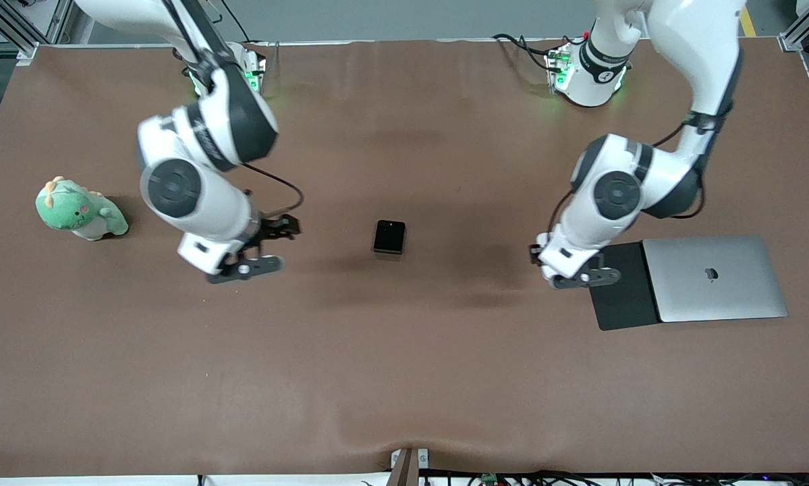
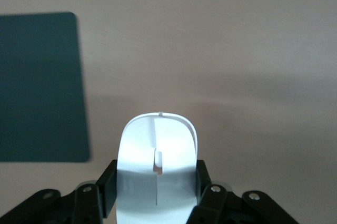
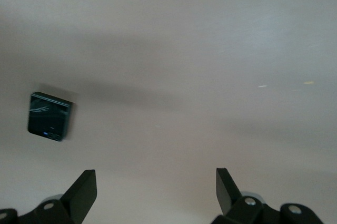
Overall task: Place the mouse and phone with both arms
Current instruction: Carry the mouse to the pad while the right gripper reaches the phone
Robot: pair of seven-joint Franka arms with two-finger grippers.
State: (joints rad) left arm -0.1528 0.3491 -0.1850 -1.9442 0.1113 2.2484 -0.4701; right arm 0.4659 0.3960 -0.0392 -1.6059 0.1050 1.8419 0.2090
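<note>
The white mouse (image 2: 157, 174) is clamped between my left gripper's (image 2: 157, 188) fingers and held above the bare table, beside the black mouse pad (image 2: 39, 87). In the front view the left gripper (image 1: 538, 256) hangs just off the pad's (image 1: 621, 290) edge, and the mouse is partly hidden under the hand. The black phone (image 1: 389, 237) lies flat mid-table between the two arms. My right gripper (image 1: 284, 227) is open and empty above the table, off the phone toward the right arm's end. In the right wrist view the phone (image 3: 49, 116) lies ahead of the open right gripper (image 3: 155, 187), off to one side.
A closed silver laptop (image 1: 714, 278) lies on the mouse pad at the left arm's end. A green plush toy (image 1: 80, 209) sits at the right arm's end of the table. The brown table (image 1: 404, 378) runs to its front edge.
</note>
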